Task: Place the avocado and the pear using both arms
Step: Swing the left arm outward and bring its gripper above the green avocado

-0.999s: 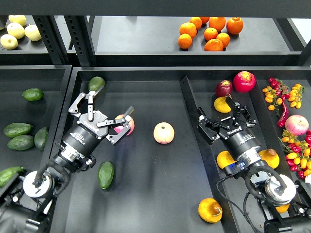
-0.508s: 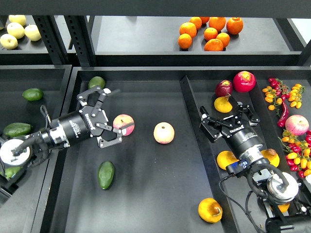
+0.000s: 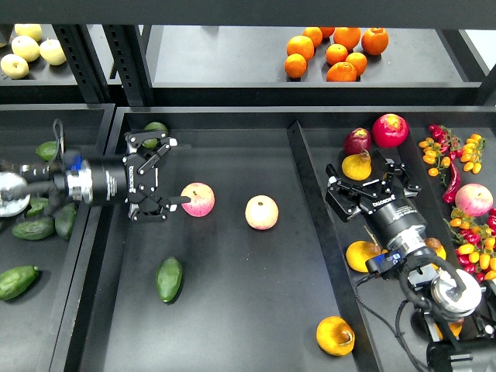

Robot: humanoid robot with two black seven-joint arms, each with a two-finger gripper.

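Observation:
A dark green avocado [image 3: 169,279] lies in the middle tray [image 3: 256,310], below my left gripper. A yellow-orange pear with a reddish-brown patch [image 3: 335,335] lies at the front right of that tray. My left gripper [image 3: 169,175] is open and empty; it reaches in from the left, its fingertips beside a pink-and-yellow apple [image 3: 198,199]. My right gripper [image 3: 370,177] is open and empty over the right tray, just below another yellow pear [image 3: 356,165]. Three more such pears [image 3: 361,254] [image 3: 434,252] lie beside and under the right arm.
A second apple [image 3: 262,211] lies mid-tray. A rounder green fruit [image 3: 155,130] sits behind my left gripper. Several avocados [image 3: 35,229] lie in the left tray. Red fruits [image 3: 389,129] and chilies and small tomatoes [image 3: 449,167] fill the right tray. Oranges [image 3: 333,50] are on the shelf.
My left arm has swung to the left and now comes in level from the left edge, gripper still open by the apple. My right gripper has edged up toward the far yellow pear.

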